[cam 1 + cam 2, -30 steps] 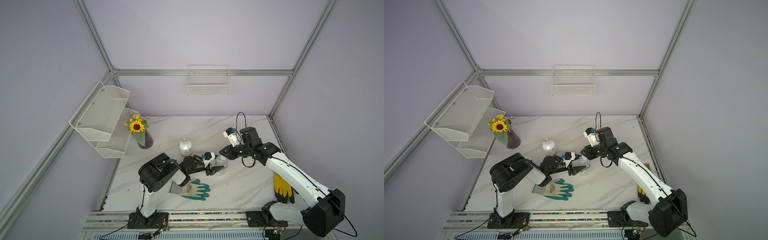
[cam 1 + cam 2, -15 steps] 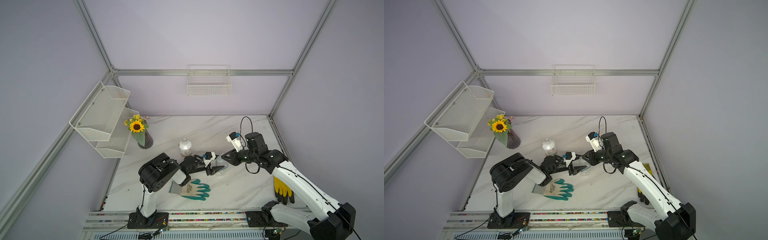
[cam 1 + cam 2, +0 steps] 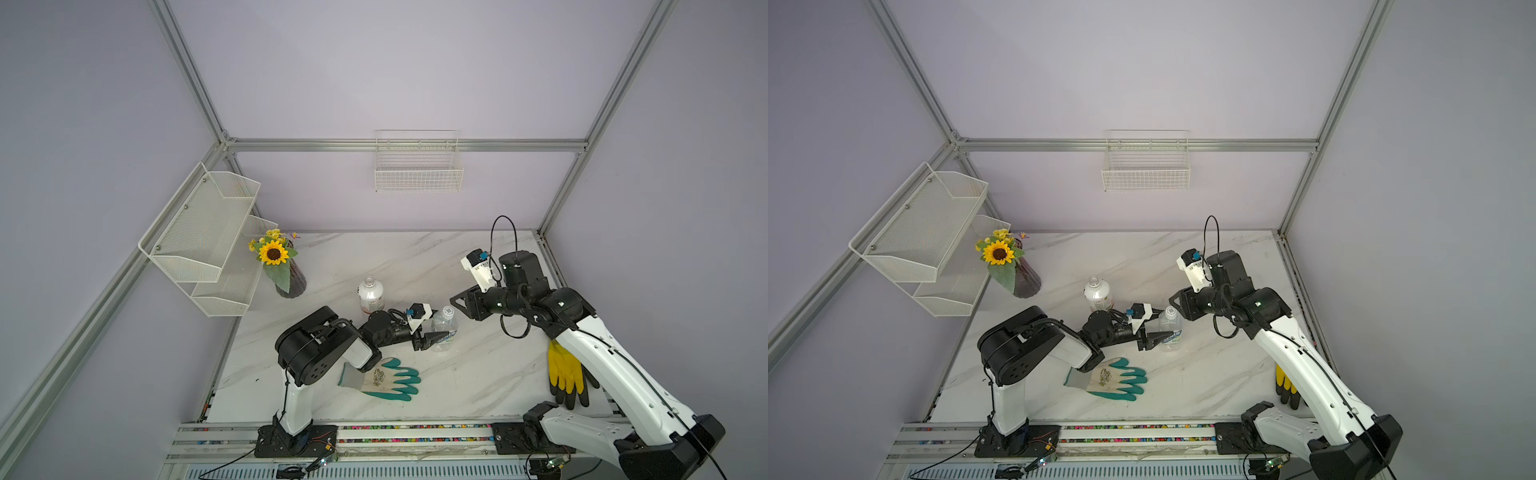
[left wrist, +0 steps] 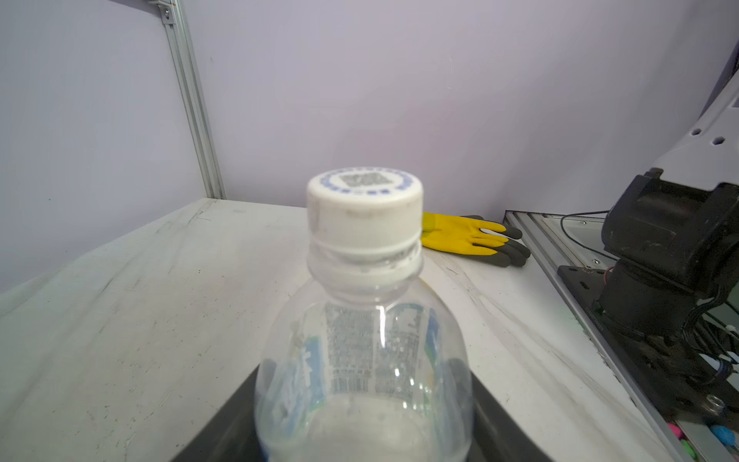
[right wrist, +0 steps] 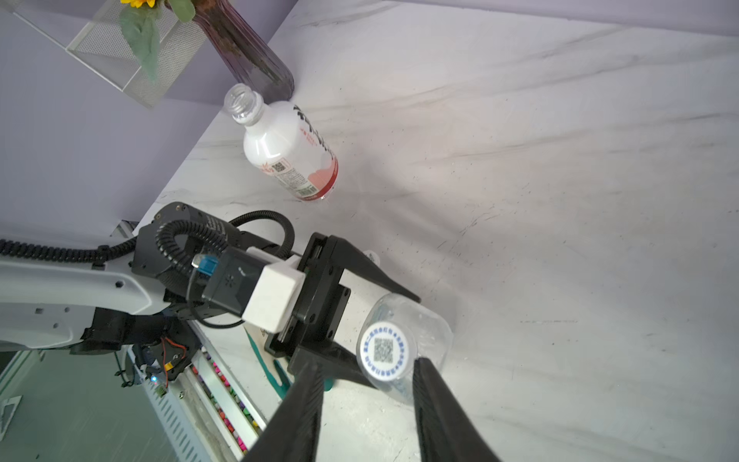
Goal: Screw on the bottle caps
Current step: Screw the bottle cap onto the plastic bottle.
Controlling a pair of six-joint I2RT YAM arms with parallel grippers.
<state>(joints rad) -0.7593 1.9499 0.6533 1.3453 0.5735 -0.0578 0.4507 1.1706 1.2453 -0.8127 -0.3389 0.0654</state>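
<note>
My left gripper point(image 3: 432, 337) is shut on the clear bottle point(image 3: 444, 330) with the blue-and-white label, which stands upright on the marble table. A white cap point(image 4: 364, 208) with a printed code on top sits on its neck. The same cap point(image 5: 384, 350) shows from above between my right gripper's open fingers. My right gripper point(image 3: 458, 305) hangs a little to the right of the cap and holds nothing. The white-wrapped bottle point(image 3: 370, 293) with the red band stands behind, and its neck point(image 5: 239, 100) is uncapped.
A dark vase with a sunflower point(image 3: 291, 278) stands at the back left under a wire shelf point(image 3: 203, 232). A teal glove point(image 3: 386, 380) lies near the front, and a yellow-and-black glove point(image 3: 565, 376) lies by the right edge. A wire basket point(image 3: 417, 166) hangs on the back wall.
My right gripper has opened and drawn back to the right, away from the cap on the clear bottle. The left gripper and the bottle have stayed put.
</note>
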